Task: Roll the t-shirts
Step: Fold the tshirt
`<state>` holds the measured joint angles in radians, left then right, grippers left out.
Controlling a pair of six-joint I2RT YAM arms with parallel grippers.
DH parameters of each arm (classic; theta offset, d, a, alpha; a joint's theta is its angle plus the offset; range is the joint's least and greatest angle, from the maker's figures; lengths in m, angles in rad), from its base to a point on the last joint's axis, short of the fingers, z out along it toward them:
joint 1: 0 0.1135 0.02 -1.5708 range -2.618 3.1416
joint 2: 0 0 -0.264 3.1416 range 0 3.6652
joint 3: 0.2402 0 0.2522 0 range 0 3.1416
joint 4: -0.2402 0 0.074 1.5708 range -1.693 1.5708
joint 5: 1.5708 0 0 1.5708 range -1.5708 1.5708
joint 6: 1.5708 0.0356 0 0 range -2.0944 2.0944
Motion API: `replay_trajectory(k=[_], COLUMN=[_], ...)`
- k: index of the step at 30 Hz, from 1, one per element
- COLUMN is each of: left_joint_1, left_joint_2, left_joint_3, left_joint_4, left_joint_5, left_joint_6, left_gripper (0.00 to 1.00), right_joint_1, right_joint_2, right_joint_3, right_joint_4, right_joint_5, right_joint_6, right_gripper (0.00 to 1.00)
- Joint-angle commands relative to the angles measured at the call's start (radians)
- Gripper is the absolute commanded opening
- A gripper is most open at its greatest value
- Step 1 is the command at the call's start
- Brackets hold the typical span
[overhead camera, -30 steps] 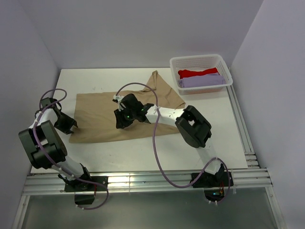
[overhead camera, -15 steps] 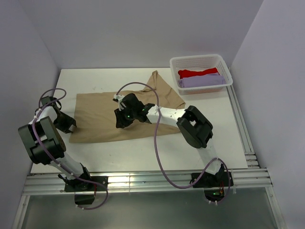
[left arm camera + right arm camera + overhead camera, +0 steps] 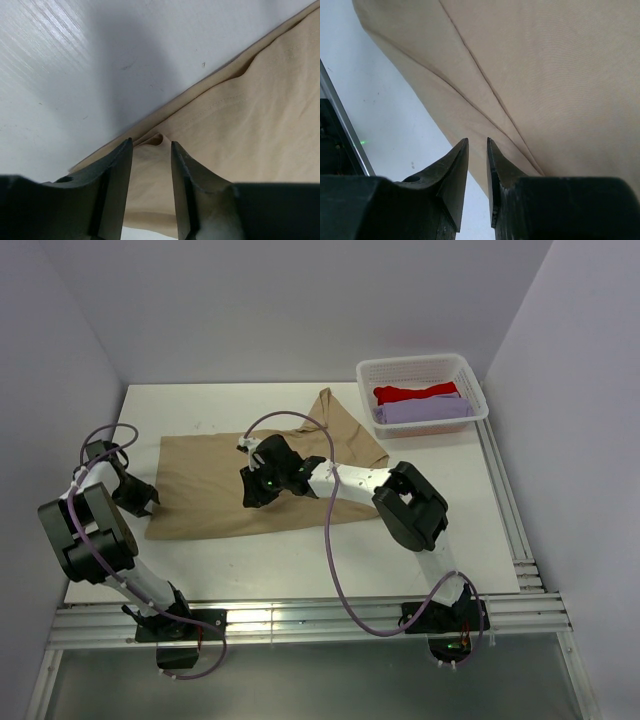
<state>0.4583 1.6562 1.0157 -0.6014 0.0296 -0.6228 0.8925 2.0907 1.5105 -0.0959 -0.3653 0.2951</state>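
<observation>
T-shirts: three. One tan t-shirt [image 3: 205, 475] lies flat on the table [image 3: 300, 560], under both grippers. Left gripper [image 3: 150, 145] is at its hem corner, jaws parted, a small pucker of cloth at the tips. Right gripper [image 3: 477, 142] is over the near edge, jaws a slit apart, nothing between. One red t-shirt [image 3: 415, 393] and one lavender t-shirt [image 3: 425, 410] sit in one white basket [image 3: 420, 361], well beyond the right gripper.

**Slight shifts of both arms during the last second**

My left arm [image 3: 85, 530] has swung its large elbow joint slightly toward the left edge of the counter [image 3: 300, 560]. The left jaws have crept a little farther up the left hem of the tan t-shirt [image 3: 205, 480]. The elbow of my right arm [image 3: 405, 505] has slid slightly rightward.
</observation>
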Motion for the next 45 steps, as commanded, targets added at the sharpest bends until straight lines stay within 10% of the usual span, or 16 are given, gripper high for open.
replay_trajectory(k=[1, 9, 14, 45], left_joint_1=[-0.007, -0.018, -0.029, -0.021], left_joint_2=[0.014, 0.045, 0.044, -0.027], left_joint_3=[0.037, 0.055, 0.067, 0.195], left_joint_4=[0.018, 0.02, 0.009, -0.048], left_joint_5=[0.01, 0.006, -0.02, -0.042], left_joint_6=[-0.002, -0.006, -0.003, -0.015], left_gripper=[0.4, 0.36, 0.01, 0.0], right_joint_1=[0.006, 0.003, 0.005, -0.029], right_joint_2=[-0.069, -0.072, -0.07, -0.086], right_joint_3=[-0.003, -0.006, -0.006, -0.033], right_joint_4=[0.025, 0.022, 0.024, 0.027], right_joint_5=[-0.009, -0.007, -0.011, 0.098], right_joint_6=[-0.002, -0.004, -0.001, 0.033], right_gripper=[0.28, 0.27, 0.26, 0.24])
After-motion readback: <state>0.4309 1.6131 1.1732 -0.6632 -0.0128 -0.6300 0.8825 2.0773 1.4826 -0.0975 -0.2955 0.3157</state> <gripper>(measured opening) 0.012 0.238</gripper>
